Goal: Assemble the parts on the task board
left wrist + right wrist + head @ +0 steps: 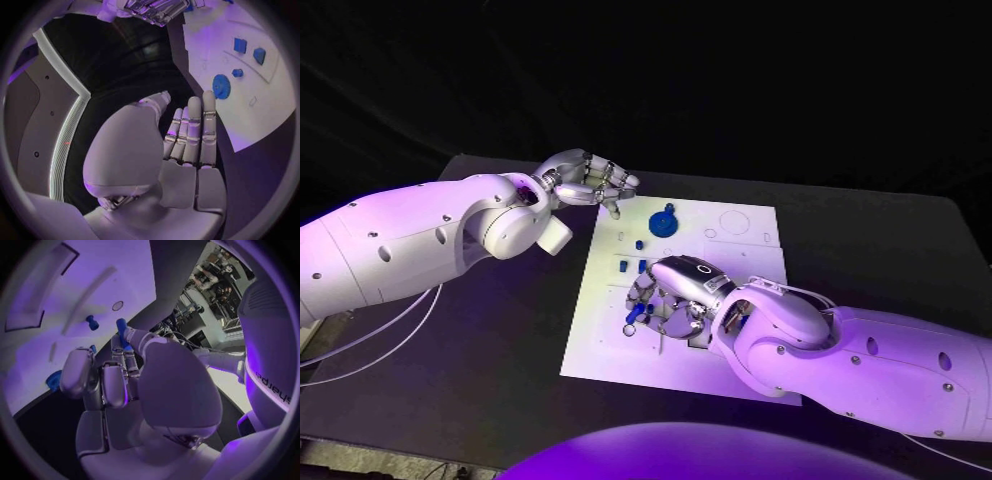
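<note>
The black surface carries the white task board, which lies flat about midway between its left and right edges, its long sides running from the near edge toward the far edge.

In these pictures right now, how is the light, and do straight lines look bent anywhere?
Head view: violet light falls on the task board and both arms, and the room behind is black. Left wrist view: the fisheye curves the board's straight edge beside the left hand. Right wrist view: the right hand shades the board beneath it.
</note>
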Controlling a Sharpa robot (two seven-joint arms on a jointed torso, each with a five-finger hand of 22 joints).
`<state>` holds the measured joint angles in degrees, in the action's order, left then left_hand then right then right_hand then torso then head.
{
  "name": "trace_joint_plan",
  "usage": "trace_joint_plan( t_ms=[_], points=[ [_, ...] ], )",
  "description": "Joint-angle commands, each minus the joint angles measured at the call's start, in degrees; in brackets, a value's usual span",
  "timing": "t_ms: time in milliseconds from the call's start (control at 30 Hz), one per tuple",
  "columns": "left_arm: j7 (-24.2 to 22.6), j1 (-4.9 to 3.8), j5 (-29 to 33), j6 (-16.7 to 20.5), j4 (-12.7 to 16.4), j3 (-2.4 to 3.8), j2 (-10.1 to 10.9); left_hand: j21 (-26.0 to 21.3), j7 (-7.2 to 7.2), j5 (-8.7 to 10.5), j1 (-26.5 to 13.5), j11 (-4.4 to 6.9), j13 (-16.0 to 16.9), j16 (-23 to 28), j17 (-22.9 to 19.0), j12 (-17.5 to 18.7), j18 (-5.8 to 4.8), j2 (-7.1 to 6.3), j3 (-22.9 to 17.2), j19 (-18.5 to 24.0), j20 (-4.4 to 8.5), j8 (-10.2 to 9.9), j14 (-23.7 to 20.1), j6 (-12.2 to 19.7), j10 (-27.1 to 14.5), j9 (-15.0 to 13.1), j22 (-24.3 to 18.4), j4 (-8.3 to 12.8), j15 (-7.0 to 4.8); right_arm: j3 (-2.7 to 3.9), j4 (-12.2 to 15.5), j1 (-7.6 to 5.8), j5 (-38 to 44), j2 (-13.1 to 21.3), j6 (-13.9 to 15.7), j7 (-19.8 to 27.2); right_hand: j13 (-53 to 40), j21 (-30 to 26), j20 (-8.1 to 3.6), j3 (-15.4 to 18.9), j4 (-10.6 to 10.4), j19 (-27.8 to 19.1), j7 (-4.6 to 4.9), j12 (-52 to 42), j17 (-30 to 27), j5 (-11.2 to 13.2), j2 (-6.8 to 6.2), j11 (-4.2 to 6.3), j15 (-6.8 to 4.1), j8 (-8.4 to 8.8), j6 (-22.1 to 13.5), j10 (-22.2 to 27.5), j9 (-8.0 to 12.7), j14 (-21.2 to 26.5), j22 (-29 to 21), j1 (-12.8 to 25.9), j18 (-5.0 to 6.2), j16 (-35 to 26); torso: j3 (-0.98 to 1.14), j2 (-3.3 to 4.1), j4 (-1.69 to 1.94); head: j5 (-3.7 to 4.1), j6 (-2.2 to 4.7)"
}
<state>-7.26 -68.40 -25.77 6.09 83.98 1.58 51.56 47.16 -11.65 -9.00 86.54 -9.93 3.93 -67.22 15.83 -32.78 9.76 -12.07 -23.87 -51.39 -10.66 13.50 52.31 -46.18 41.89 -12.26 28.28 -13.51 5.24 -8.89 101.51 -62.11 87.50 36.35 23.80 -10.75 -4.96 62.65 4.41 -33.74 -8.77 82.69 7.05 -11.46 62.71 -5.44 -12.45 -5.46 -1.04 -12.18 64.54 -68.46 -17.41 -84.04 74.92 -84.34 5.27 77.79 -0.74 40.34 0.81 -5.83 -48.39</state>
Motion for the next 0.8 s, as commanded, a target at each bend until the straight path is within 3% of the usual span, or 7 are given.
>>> trace_joint_plan(
  t_ms=[33, 800],
  points=[
    [-0.8, -0.05, 0.1, -0.5, 0.1, 0.04, -0.2, -0.3, -1.95, -0.09, -0.4, -0.07, 0.0, 0.2, -0.1, -0.2, 0.77, -0.09, -0.1, -0.1, -0.16, 0.1, -0.1, 0.4, -0.4, 0.1, -0.1, 0.3, 0.36, -0.08, -0.6, 0.40, 3.5, -0.5, -3.7, 0.0, 0.0, -0.2, -0.14, -0.1, 0.3, 0.2, -0.01, 0.2, -0.1, -0.3, 0.57, 2.44, -0.46, -0.16, 0.0, -2.7, 0.0, -0.5, 6.0, -0.1, -0.43, -0.3, 0.05, 0.05, 0.02, -0.41, -0.28],
    [-0.6, -0.05, 0.1, -0.8, 0.1, 0.03, -0.2, -0.4, -1.93, -0.08, -0.5, -0.07, 0.0, 0.2, -0.1, -0.4, 0.77, -0.08, -0.1, -0.1, -0.17, 0.2, -0.1, 0.4, -0.5, 0.1, -0.1, 0.4, 0.36, -0.18, -2.1, 1.63, 6.2, -1.9, -4.8, -1.9, -0.1, 0.1, -0.13, -0.2, 0.6, 0.3, 0.03, 0.3, 0.2, -0.3, 0.66, 2.41, -0.43, -0.25, -0.1, -2.7, -0.1, -0.6, 6.2, 0.1, -0.49, -0.2, -0.06, 0.04, 0.05, -0.79, -0.87]
  ],
)
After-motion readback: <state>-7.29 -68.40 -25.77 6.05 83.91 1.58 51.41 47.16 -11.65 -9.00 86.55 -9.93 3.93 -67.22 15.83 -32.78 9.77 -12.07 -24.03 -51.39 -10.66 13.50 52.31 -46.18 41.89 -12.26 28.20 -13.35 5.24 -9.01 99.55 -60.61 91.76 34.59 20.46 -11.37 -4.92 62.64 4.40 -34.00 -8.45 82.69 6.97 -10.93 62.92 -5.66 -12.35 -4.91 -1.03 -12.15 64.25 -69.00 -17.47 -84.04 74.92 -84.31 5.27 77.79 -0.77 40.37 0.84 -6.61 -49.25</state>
